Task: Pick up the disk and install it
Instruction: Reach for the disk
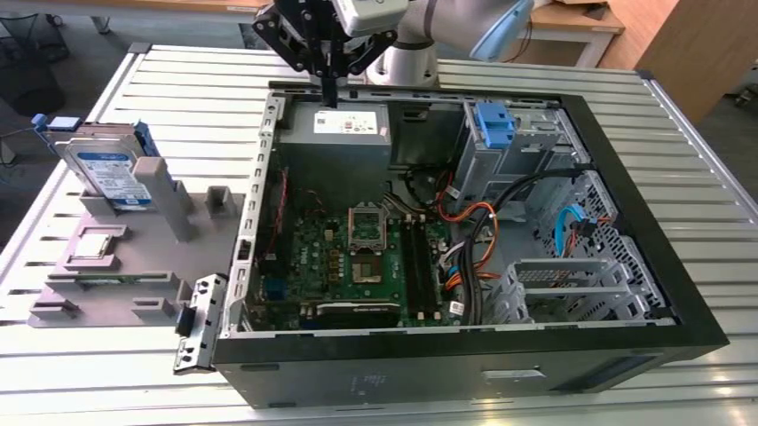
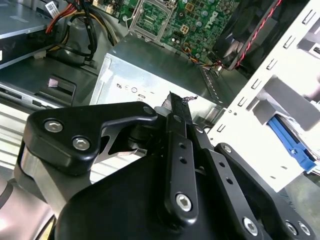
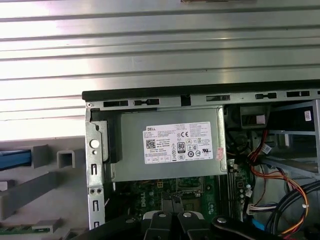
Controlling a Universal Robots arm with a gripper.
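Black jointed gripper (image 2: 176,102) links sit closest to the lens in the second wrist view, its 2 slim fingers (image 2: 178,132) pressed together with nothing between them. In the exterior view that closed tip hangs just above the grey metal power-supply box (image 1: 341,124) with a white label, at the far corner of the open black computer case (image 1: 474,359).

The disk (image 1: 109,169), a flat silver hard drive with a blue-and-white label in a bright blue plastic carrier, stands leaning on edge in a grey moulded fixture (image 1: 119,259). That fixture rests on the slatted metal table (image 1: 177,75) at the exterior view's left, outside the case and well apart from the gripper.

By my reading, 0 of the 2 steps is done: the disk is not yet grasped, and no part of it sits in the case. Both the pick and the fitting are left.

Inside the case lie a green motherboard (image 1: 355,257), a bundle of orange and black cables (image 1: 474,222) and a silver perforated drive cage (image 1: 527,146) holding 1 lone blue plastic bracket (image 1: 492,120). The cables run close beside the cage and could snag a carrier brought in there. The case's metal side wall (image 1: 263,177) stands between the fixture and the interior, so the disk would have to clear it. Grey upright posts (image 1: 166,200) of the fixture stand just beside the disk and crowd access to it.
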